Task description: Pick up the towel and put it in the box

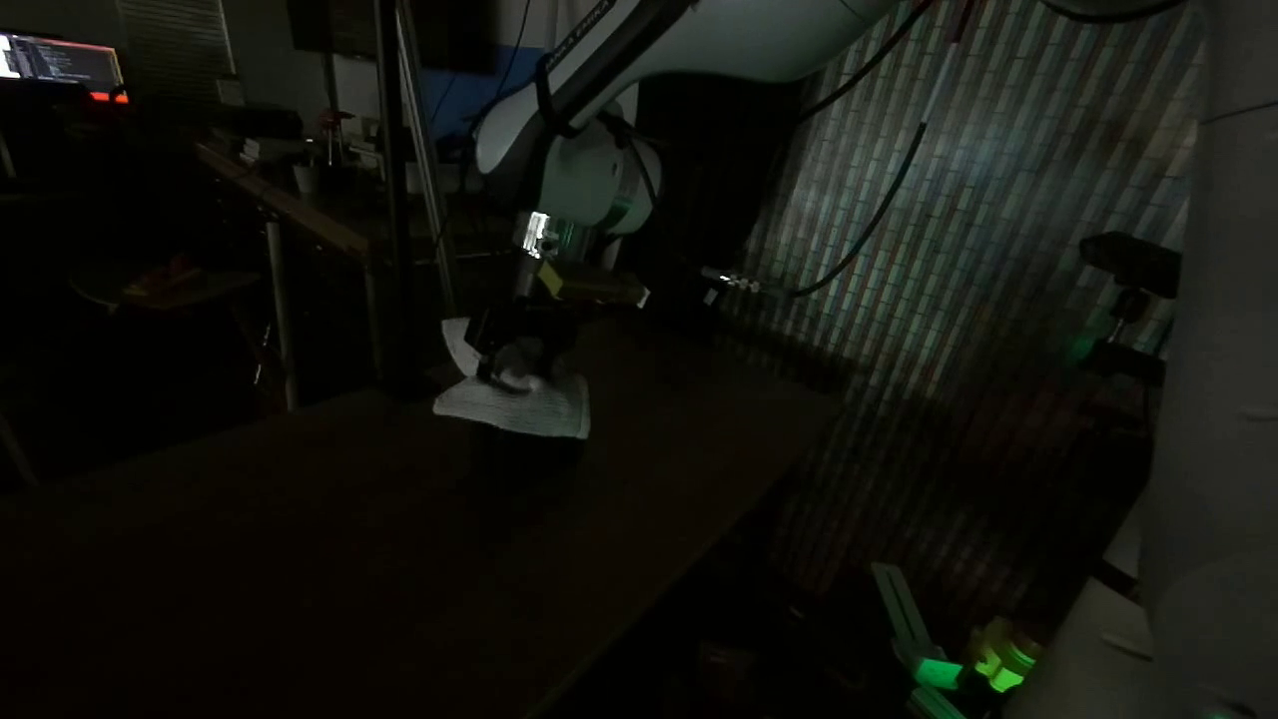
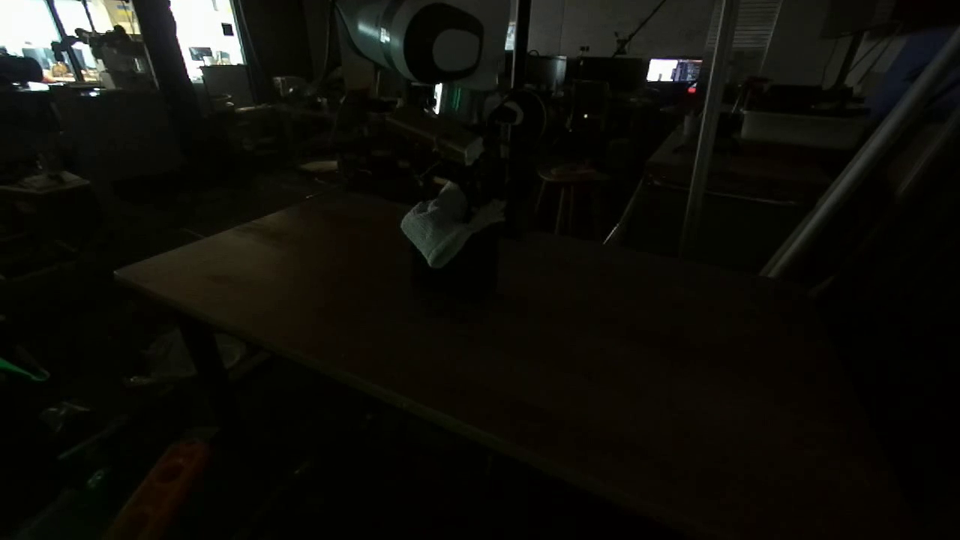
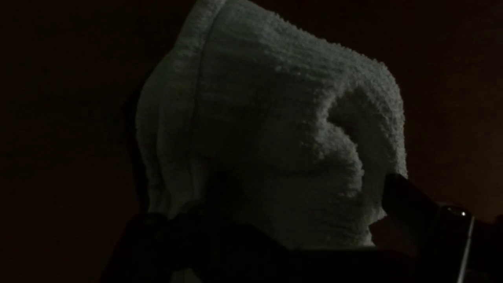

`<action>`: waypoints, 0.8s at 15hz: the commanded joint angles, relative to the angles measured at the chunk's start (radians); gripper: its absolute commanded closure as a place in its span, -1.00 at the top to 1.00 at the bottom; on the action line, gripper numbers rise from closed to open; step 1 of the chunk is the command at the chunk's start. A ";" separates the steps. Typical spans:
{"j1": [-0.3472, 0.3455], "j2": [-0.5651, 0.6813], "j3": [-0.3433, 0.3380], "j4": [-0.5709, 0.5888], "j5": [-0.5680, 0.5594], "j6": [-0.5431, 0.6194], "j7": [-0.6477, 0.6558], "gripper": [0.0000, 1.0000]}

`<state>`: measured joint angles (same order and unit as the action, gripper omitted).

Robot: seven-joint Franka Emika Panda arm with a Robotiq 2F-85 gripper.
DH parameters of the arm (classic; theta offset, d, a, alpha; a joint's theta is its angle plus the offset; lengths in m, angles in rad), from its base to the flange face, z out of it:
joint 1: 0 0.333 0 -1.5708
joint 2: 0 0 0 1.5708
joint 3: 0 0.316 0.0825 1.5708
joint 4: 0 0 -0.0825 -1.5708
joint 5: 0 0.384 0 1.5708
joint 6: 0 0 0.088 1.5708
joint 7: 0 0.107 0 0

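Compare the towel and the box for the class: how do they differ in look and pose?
Colour: the towel is pale grey-white; the box is nearly black.
Shape: the towel is crumpled and folded; the box shows straight, upright sides.
Pose: the towel lies over the top of the box, one corner drooping down its side; the box stands on the table.
Shared: both are dimly lit.

rough, matt looped cloth on towel | dull sides on box, material unclear | smooth, wood-like top on table | smooth, glossy shell on arm
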<state>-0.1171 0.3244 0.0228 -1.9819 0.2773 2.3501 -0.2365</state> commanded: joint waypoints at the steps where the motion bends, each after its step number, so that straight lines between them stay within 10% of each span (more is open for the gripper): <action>1: 0.008 -0.036 -0.002 0.007 -0.032 -0.004 -0.010 1.00; 7: 0.027 -0.062 -0.001 0.019 -0.092 -0.011 -0.008 0.91; 8: 0.031 -0.067 -0.002 0.020 -0.106 -0.011 -0.007 0.50; 12: 0.047 -0.077 -0.005 0.027 -0.173 -0.029 -0.002 -0.08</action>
<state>-0.0853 0.2693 0.0253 -1.9657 0.1501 2.3457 -0.2389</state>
